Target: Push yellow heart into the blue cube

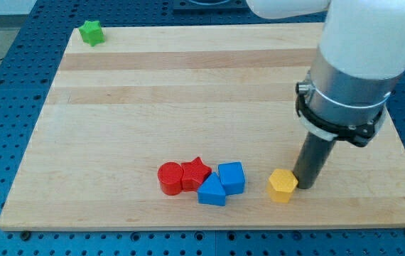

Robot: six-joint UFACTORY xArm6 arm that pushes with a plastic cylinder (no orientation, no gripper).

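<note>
The arm, a broad white and grey column entering from the view's top right, ends in a straight dark rod with no gripper on it, so there is nothing to open, close or hold; my tip [304,186] rests on the pale wooden board [188,85] just to the view's right of the yellow block [282,185], touching or very nearly touching its right side. That yellow block, whose six-sided shape can be clearly made out from this angle, sits near the view's bottom edge of the board, right of centre. The blue cube [231,177] lies to its left with a narrow strip of bare wood between them, so the two are apart. The cube belongs to a tight cluster: a blue triangular block [212,192] presses against its lower left, a red star-shaped block [195,173] sits just left of the cube, and a red cylinder [169,178] touches the star's left side. Well apart from all of these, a green star-shaped block [92,33] stands at the board's top left corner. The board lies on a blue perforated table surface [3,107].
</note>
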